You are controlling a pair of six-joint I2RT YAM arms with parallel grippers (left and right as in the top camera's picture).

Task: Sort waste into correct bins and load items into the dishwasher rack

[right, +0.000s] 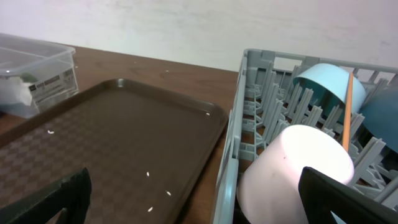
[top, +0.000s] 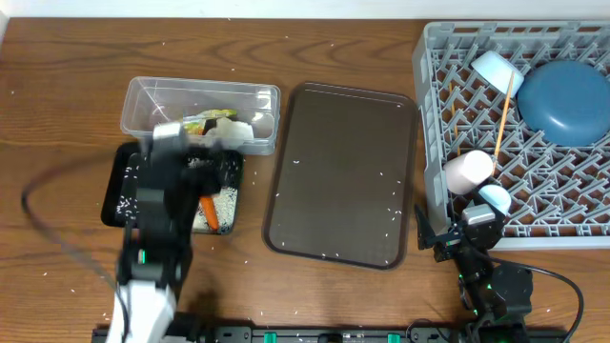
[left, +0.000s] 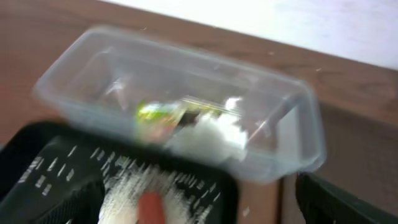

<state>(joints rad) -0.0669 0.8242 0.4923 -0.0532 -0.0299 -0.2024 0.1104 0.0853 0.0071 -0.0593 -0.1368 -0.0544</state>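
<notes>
Overhead view of a wooden table (top: 57,76). On the left, a clear plastic tub (top: 143,100) holds a crumpled white tissue (top: 238,129) and a yellow-green wrapper (top: 204,122). Just beside it, on the side nearer the robot, a shallow black tray (top: 119,191) contains white rice grains (top: 225,200) and an orange carrot (top: 210,211). The left gripper (top: 172,143), blurred, hangs above the black tray close to the tub's edge; its jaws are spread wide and hold nothing. A dark brown serving tray (top: 343,181) lies in the middle, dotted with stray rice. On the right, the grey dishwasher rack (top: 426,114) holds a large blue dish (top: 564,100), a light-blue bowl (top: 496,69), a pale pink cup (top: 469,170), a light-blue cup (top: 494,198) and wooden chopsticks (top: 502,119) lying across the grid. The right gripper (top: 477,221) sits just outside the rack's near left corner, its jaws fully apart and empty.
</notes>
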